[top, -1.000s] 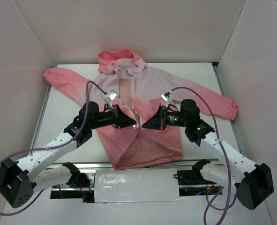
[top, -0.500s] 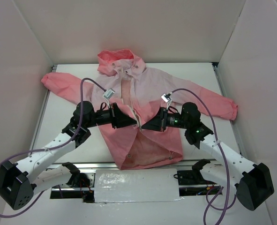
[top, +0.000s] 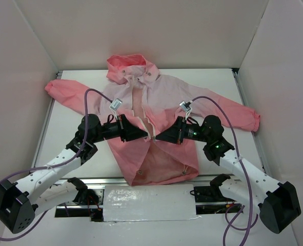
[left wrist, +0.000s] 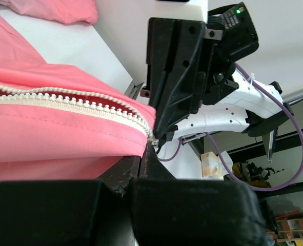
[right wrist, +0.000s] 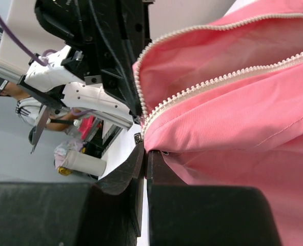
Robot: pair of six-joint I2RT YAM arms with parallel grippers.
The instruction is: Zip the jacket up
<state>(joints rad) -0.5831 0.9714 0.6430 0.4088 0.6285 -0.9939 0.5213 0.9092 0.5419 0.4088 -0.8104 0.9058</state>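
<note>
Jacket (top: 166,97) lies spread front-up on the worktop (top: 69,128), hood at the far side. Left gripper (top: 147,135) and right gripper (top: 158,137) meet at mid-front, each clenched on a front edge of the jacket. Zipper teeth (left wrist: 79,102) run as two separate rows and the hem flaps splay apart, so I judge the zip-up barely begun, with the whole closing run left.

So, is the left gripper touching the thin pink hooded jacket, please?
Touching: the left wrist view shows the left gripper shut on the jacket.
</note>
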